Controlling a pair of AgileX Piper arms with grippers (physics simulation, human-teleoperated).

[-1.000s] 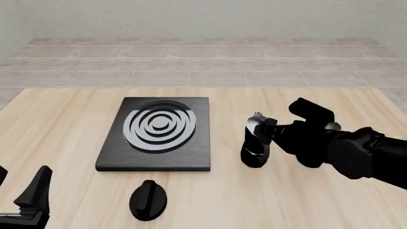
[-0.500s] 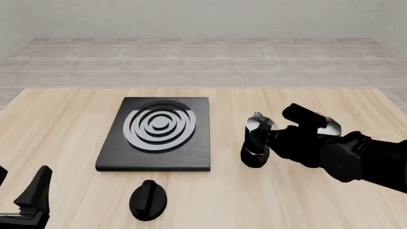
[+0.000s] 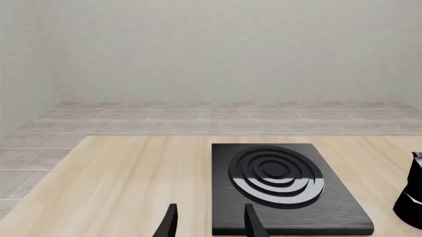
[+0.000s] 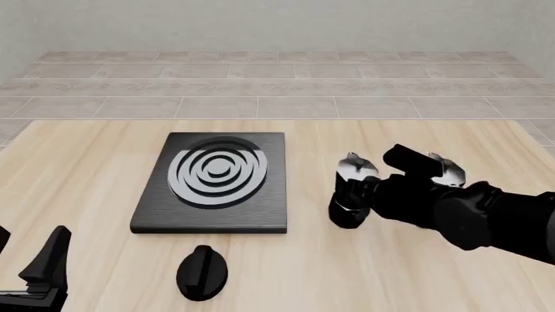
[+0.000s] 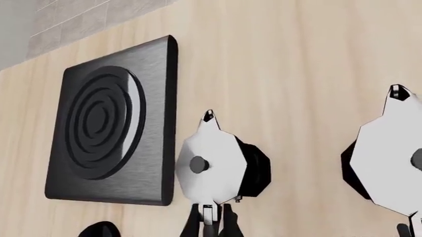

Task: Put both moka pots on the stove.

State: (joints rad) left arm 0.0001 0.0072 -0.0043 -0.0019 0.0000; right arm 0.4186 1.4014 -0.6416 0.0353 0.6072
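Note:
One moka pot (image 4: 348, 195) stands upright on the table just right of the stove (image 4: 217, 182). My right gripper (image 4: 366, 192) reaches it from the right. In the right wrist view its fingers (image 5: 195, 223) sit close together on the handle side of this moka pot (image 5: 216, 163). A second moka pot (image 5: 388, 163) stands further right; in the front view only its silvery lid (image 4: 446, 170) shows behind my right arm. My left gripper (image 4: 28, 261) rests open at the near left corner, its fingers (image 3: 169, 224) apart with nothing between them.
A black oval knob (image 4: 202, 272) lies on the table in front of the stove's near edge. The stove (image 3: 283, 183) lies ahead of the left gripper, with a pot (image 3: 412, 197) at that view's edge. Beyond the table's far edge is tiled floor.
My right arm has dropped lower and shifted slightly left against the pot. The second pot's lid now shows behind it. The left arm and both pots have stayed put.

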